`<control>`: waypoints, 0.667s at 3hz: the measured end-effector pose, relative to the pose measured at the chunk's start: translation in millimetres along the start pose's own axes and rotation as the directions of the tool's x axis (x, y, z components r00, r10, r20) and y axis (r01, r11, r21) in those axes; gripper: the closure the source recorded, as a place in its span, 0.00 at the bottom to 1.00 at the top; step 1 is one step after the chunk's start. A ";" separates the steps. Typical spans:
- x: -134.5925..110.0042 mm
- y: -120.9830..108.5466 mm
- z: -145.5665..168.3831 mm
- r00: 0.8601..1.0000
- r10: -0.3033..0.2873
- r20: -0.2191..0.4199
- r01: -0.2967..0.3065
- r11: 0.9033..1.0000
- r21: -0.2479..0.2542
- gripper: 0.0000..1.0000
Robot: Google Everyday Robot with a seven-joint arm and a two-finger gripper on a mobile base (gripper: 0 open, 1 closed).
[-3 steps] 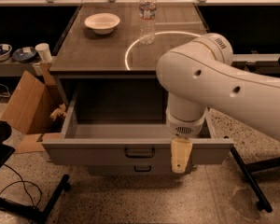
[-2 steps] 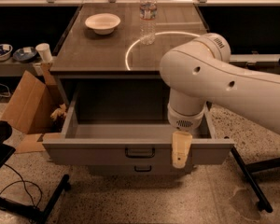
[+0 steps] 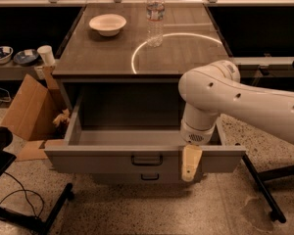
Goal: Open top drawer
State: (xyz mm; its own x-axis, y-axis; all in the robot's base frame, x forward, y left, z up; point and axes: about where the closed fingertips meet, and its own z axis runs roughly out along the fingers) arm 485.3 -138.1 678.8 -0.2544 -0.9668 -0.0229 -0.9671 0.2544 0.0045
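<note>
The top drawer [image 3: 103, 159] is the widest grey metal drawer, pulled well out of the cabinet, its plain grey inside showing with nothing in it. Its dark pull handle [image 3: 147, 160] sits at the middle of the front panel. My gripper [image 3: 190, 164] hangs from the white arm [image 3: 220, 99] in front of the drawer's front panel, to the right of the handle and apart from it. Only one cream fingertip shows.
A smaller drawer front with its handle [image 3: 150, 176] sits below. On the cabinet top [image 3: 88, 58] stand a white bowl [image 3: 108, 23] and a water bottle [image 3: 155, 14]. A cardboard box [image 3: 27, 109] stands at the left, a black stand leg [image 3: 260, 187] at the right.
The arm and gripper have shifted slightly right and down along the drawer front. The drawer stays pulled out.
</note>
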 end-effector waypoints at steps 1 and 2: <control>0.0 0.0 0.0 1.000 0.000 0.000 0.000 1.000 0.000 0.00; 3.0 17.3 22.2 1.000 -0.001 0.000 0.001 0.998 -0.058 0.00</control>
State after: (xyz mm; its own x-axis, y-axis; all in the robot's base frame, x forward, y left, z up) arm 467.9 -136.1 656.6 -0.2534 -0.9671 -0.0229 -0.9658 0.2516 0.0627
